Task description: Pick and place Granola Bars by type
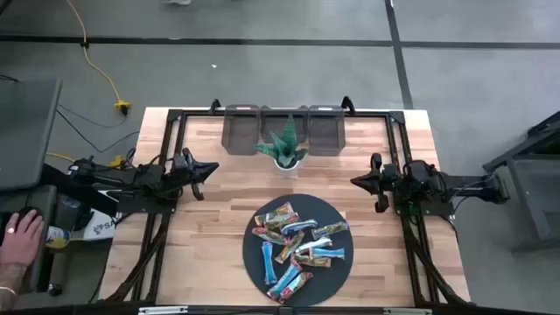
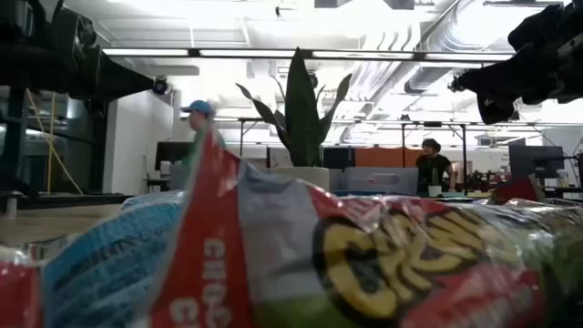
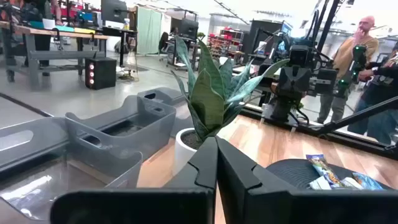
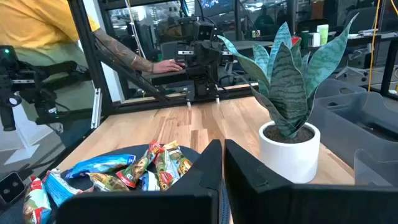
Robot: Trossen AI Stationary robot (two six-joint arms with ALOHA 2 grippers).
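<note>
- The wooden bench [image 1: 210,254] fills the middle of the high view, framed by dark rails.
- The left arm [image 1: 122,179] lies along the left edge of the bench, its left gripper [image 1: 210,170] pointing inward, clear of everything; in the left wrist view its fingers [image 3: 205,163] are pressed together with nothing between them.
- The right arm [image 1: 455,185] lies along the right edge, its right gripper [image 1: 357,181] pointing inward toward the middle; its fingers [image 4: 211,163] sit together, holding nothing.
- A row of grey bins [image 1: 284,125] stands along the far edge of the bench; how many compartments there are is hard to make out from above, perhaps three.
- A round dark plate [image 1: 254,262] rests on the near half of the bench, between the two arms.
- The Granola Bars [image 1: 297,249] are heaped loosely on the plate, overlapping at all angles, wrappers in blue, brown/orange, green and white; none is in a bin.
- One bar wrapper [image 2: 383,264] fills the low view, right against the camera.
- A potted plant [image 1: 283,147] with striped green leaves in a white pot stands just near of the bins and far of the plate.
- A person's hand [image 1: 22,236] rests off the bench at the left edge of the high view.
</note>
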